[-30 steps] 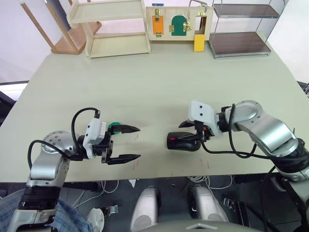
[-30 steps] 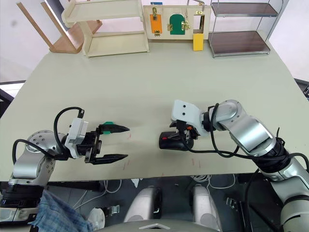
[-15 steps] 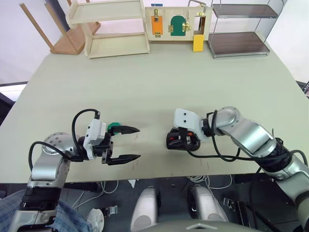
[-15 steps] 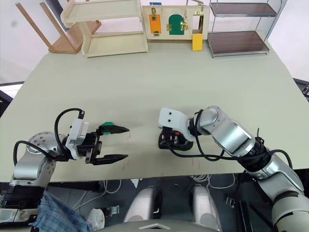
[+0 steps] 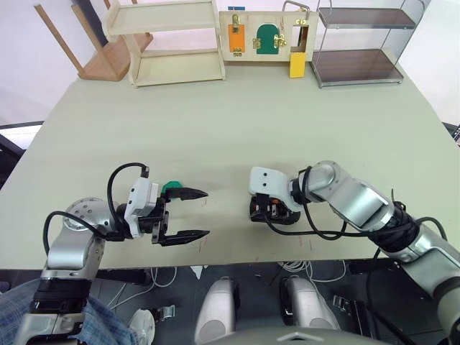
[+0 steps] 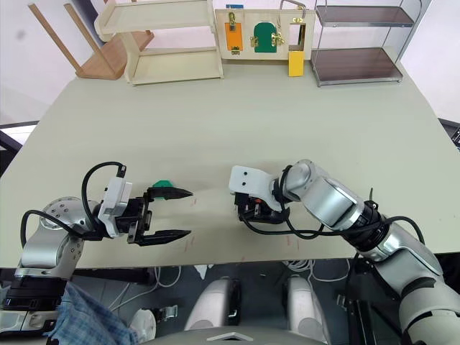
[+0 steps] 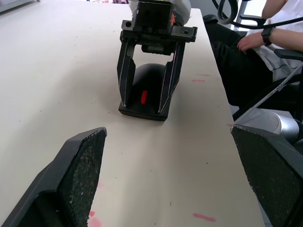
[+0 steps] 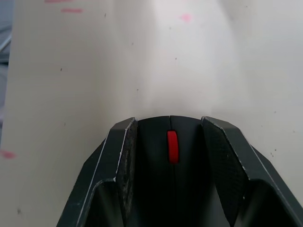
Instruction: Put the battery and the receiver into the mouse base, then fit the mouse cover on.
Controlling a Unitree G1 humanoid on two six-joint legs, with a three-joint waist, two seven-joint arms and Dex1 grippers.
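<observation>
Mouse [image 7: 143, 97] sits closed on table [image 5: 237, 122], cover apparently fitted (task near done); right gripper [image 7: 147, 99] straddles it, contact unclear; left gripper [image 5: 192, 213] wide, empty.

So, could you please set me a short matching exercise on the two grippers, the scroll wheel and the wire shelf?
Things:
1. left gripper
2. right gripper
3. scroll wheel
4. wire shelf

States or places:
A. red
B. far right, at the back
C. fingers open, holding nothing
D. down at the mouse base

Pairs: 1-C, 2-D, 3-A, 4-B
</observation>
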